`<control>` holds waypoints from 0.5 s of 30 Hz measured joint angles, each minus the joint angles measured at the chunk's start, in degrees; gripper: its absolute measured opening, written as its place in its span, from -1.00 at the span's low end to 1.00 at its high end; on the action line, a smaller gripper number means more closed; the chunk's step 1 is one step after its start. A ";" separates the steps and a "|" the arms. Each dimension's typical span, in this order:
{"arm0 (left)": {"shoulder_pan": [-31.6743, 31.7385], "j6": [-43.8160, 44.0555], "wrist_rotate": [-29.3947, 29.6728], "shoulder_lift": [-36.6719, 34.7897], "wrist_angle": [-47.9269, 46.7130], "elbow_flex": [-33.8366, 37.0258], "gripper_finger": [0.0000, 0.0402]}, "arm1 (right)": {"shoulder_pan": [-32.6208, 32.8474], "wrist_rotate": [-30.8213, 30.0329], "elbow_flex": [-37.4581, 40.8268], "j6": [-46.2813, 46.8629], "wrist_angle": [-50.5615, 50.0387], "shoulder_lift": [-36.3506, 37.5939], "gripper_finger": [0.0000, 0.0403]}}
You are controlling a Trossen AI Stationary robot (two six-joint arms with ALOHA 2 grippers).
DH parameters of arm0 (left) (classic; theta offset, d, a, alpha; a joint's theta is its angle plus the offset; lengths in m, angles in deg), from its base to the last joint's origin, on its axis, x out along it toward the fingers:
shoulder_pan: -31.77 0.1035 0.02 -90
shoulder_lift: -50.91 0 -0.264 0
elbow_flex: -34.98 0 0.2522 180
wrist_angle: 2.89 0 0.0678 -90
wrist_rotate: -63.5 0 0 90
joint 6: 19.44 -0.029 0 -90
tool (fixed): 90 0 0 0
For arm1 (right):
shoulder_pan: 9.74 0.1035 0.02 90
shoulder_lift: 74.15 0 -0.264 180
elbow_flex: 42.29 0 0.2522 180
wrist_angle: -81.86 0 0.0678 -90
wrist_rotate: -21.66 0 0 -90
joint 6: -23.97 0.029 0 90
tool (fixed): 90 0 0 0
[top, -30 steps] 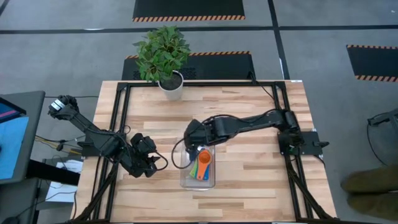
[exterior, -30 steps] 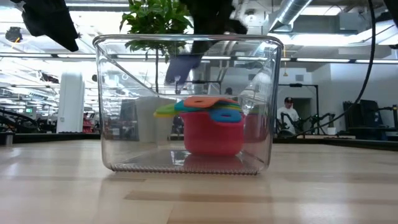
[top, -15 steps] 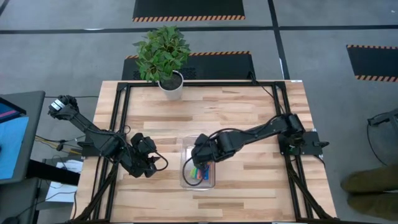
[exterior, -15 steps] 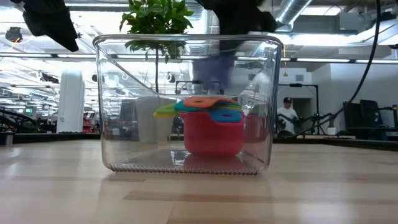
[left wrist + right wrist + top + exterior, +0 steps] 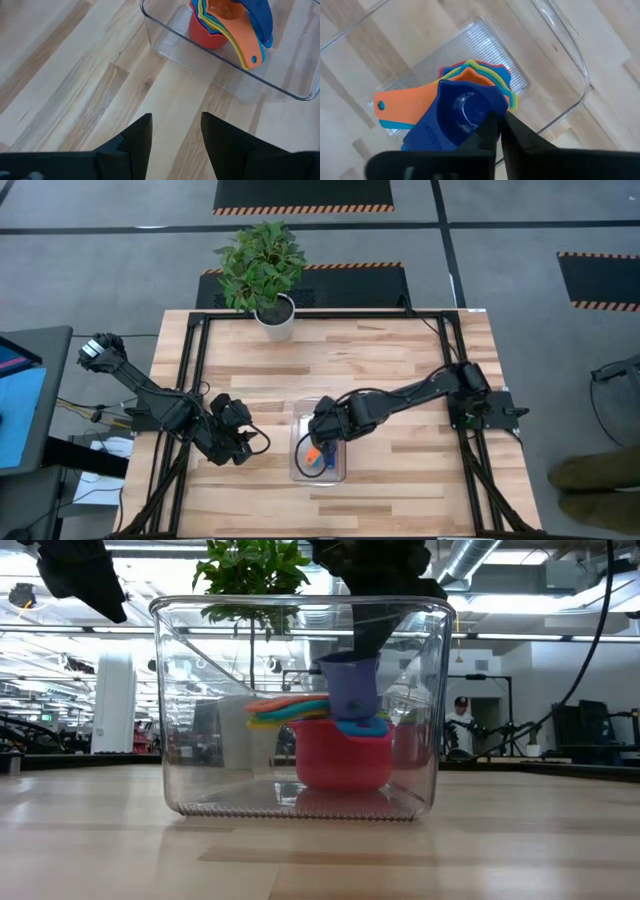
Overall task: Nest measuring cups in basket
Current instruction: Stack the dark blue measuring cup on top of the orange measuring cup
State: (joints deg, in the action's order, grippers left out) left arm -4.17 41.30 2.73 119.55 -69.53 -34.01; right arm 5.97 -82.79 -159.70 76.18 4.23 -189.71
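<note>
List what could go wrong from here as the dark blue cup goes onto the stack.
1. The right gripper pinches only the rim of the dark blue cup, which sits above the nested stack; on release it might tip sideways rather than seat.
2. The gripper is down inside the basket; on the way out it could catch the wall or drag the stack.
3. The orange handle sticks out and could be snagged.
</note>
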 joint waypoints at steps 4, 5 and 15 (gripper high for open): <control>-0.01 0.32 0.05 0.00 0.02 0.02 -0.22 | -0.67 -0.09 -0.01 -0.21 -0.17 -0.01 -0.71; -0.01 0.32 0.09 0.00 0.02 0.02 -0.22 | -0.85 -0.10 -0.01 -0.21 -0.17 -0.01 -0.68; 0.00 0.43 1.46 0.00 0.02 0.02 -0.22 | -1.69 1.52 -0.03 -3.62 -0.45 0.17 -0.51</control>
State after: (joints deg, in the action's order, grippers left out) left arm -4.17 41.73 4.19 119.55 -69.51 -33.99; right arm 4.28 -81.27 -159.73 72.57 3.78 -189.54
